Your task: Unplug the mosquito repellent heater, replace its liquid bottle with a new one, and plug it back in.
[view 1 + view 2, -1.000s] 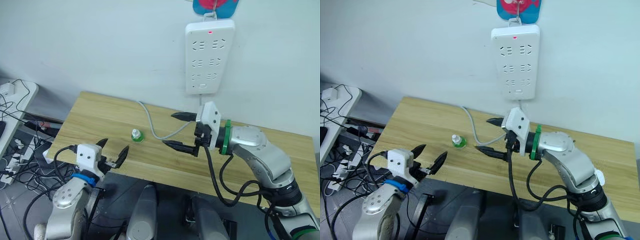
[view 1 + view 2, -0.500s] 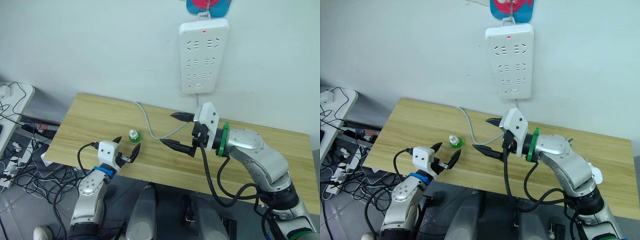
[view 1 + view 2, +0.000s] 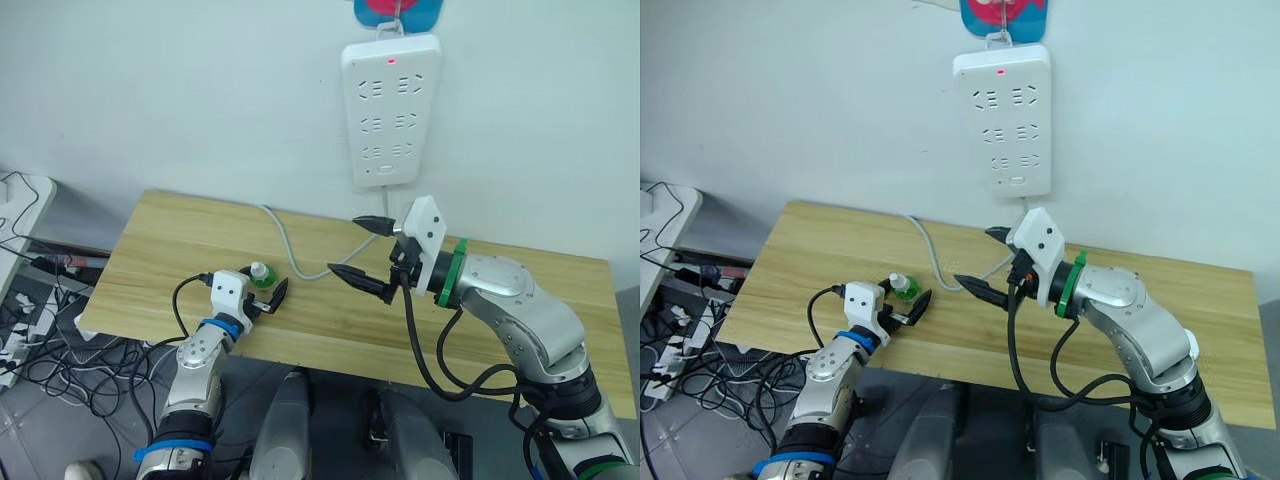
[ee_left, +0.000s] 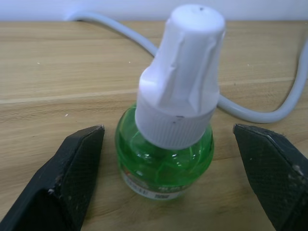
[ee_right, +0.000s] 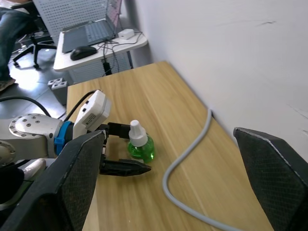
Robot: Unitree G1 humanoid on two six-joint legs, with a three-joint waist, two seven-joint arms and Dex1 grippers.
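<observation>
A wooden table crosses the middle of the frame below a white power strip hung at upper centre, its grey cable trailing onto the wood. At centre right, the right gripper hovers wide open and empty. At lower left, the left gripper brackets a small green liquid bottle with a white cap, fingers apart and not touching. The bottle is probably light, rigid and smooth; the round body offers the best hold.
</observation>
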